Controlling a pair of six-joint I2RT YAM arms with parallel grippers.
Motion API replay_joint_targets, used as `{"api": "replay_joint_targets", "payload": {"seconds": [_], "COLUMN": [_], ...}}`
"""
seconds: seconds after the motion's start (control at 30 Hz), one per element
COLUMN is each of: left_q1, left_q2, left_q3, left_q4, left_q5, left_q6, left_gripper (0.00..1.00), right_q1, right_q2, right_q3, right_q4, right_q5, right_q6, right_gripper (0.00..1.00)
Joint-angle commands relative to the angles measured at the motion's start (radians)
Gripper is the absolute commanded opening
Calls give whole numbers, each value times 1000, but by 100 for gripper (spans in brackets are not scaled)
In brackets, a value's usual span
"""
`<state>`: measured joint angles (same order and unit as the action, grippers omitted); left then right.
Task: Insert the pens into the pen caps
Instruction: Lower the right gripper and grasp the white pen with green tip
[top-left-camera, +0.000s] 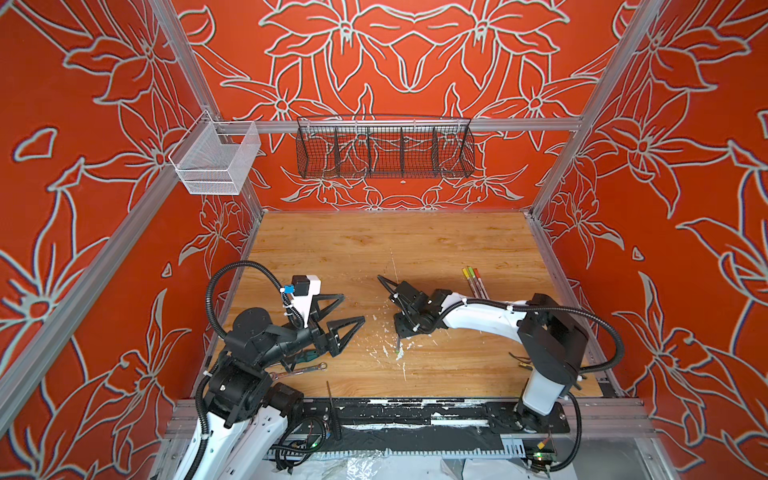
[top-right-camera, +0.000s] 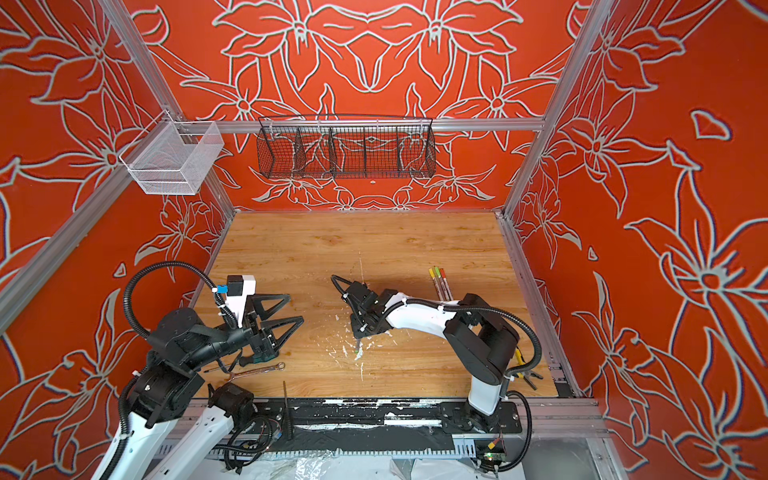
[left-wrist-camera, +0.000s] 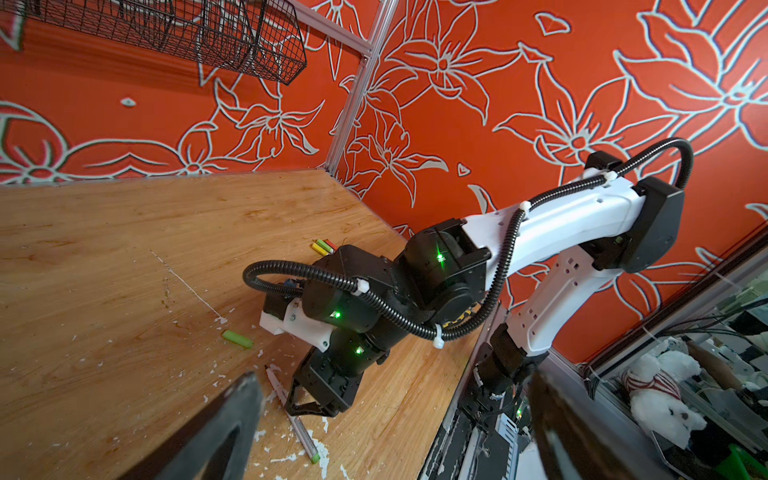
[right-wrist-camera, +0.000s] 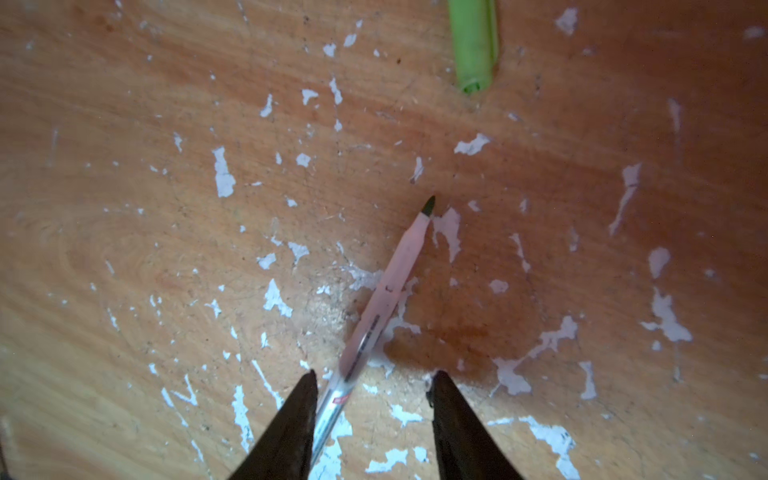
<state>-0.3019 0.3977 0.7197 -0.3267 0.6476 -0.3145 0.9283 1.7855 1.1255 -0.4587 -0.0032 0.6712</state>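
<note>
The right claw (right-wrist-camera: 374, 376) stands partly open astride a white pen (right-wrist-camera: 390, 286) lying on the worktop (right-wrist-camera: 124, 208), gripping nothing. The left claw (top-left-camera: 353, 307) hangs wide open, empty, near the worktop's left edge.

Top pair: mounted high over the front edge of the bench (top-left-camera: 374, 249), tilted down toward the back wall (top-left-camera: 382, 62) — far enough off that both arms and the whole bench fit. Both top views show pretty much the same scene.
Left wrist: rides behind the left tool (top-left-camera: 353, 307), low over the bench, facing across at the right arm (left-wrist-camera: 573, 216). Its own fingers (left-wrist-camera: 232, 419) are a blurry mess up close.
Right wrist: super close, looking almost straight down at the bench past the right tool (right-wrist-camera: 374, 374).
Shared bit: the pen (right-wrist-camera: 390, 282) and green cap (right-wrist-camera: 473, 45) — both wrist views catch them.
</note>
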Motion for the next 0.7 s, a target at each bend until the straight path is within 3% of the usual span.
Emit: {"api": "replay_joint_targets", "payload": {"seconds": [0.0, 0.2, 0.47, 0.67], "left_q1": [4, 4, 3, 3], "left_q2": [-19, -27, -24, -4], "left_q3": [-3, -3, -15, -37], "left_q4": [-7, -10, 6, 51], "left_q5": [-9, -9, 4, 25], "left_q6": [2, -5, -42, -89], "left_gripper": [97, 97, 97, 97], "right_q1": [12, 26, 31, 27], "right_q2": [37, 93, 117, 100], "right_q3": [47, 90, 105, 114], "right_q4": [-18, -34, -56, -62], "right_q5": [55, 63, 75, 87], "right_q6": [41, 37, 39, 19], "right_gripper": [42, 32, 12, 6]}}
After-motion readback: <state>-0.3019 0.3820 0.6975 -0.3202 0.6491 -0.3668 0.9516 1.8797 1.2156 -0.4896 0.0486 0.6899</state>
